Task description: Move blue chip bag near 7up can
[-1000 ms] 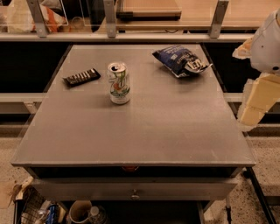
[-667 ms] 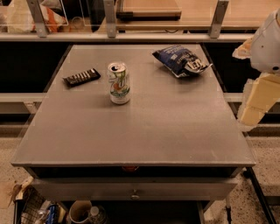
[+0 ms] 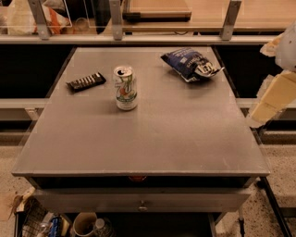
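Three things on the table (image 3: 162,139), taken front to back. Nearest, below the front edge, is a grey drawer (image 3: 143,200) with a small knob. Under it, at lower left, a cup (image 3: 84,225) stands on the floor beside a wire basket (image 3: 31,221).

Up on the grey top, the front half carries nothing. Then comes the can (image 3: 125,88), upright, left of centre, silver top showing, green "7" on its white side. Just beyond it and to its left lies the black bar (image 3: 86,82), flat and angled, near the can but not touching it.

Out at the right edge of the view hangs the pincer (image 3: 273,99), a pale cream shape beyond the table's right side, at roughly the can's depth. Whether it is spread or pressed together, I cannot tell from here. It holds nothing that I can see and is clear of everything on the table.

Farther back, the bag (image 3: 189,64) lies crumpled on the far right part of the table, dark blue with white lettering, its silvery end towards the right edge. It is left of the pincer and farther back, well apart from it. It is also well apart from the can, with bare table between them.

Behind the table runs a rail (image 3: 138,39) on metal posts, with a wooden counter (image 3: 208,11) beyond.
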You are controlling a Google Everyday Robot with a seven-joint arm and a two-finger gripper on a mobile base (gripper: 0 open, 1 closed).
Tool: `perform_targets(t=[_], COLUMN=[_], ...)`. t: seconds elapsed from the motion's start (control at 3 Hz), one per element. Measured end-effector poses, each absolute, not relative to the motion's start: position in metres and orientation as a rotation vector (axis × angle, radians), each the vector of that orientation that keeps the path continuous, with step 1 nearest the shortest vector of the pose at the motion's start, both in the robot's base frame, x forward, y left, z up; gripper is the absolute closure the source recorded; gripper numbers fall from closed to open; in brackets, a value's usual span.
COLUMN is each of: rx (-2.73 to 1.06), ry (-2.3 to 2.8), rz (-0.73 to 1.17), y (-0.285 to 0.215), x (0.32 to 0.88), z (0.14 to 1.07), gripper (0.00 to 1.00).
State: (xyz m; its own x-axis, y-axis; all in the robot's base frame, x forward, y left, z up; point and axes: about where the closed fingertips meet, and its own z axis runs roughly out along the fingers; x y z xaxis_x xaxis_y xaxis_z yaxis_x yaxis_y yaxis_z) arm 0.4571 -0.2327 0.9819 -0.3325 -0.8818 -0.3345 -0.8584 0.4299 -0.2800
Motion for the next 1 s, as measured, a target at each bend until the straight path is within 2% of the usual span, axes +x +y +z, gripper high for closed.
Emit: perform_targets(t=[0.67, 1.0], rx=[-1.069, -0.907], ry=[2.106, 1.981], rz=[0.139, 0.195], y=[-0.257, -0.253], x=[0.487, 0.509], z=[0.958, 0.963], gripper=[0.0, 0.0])
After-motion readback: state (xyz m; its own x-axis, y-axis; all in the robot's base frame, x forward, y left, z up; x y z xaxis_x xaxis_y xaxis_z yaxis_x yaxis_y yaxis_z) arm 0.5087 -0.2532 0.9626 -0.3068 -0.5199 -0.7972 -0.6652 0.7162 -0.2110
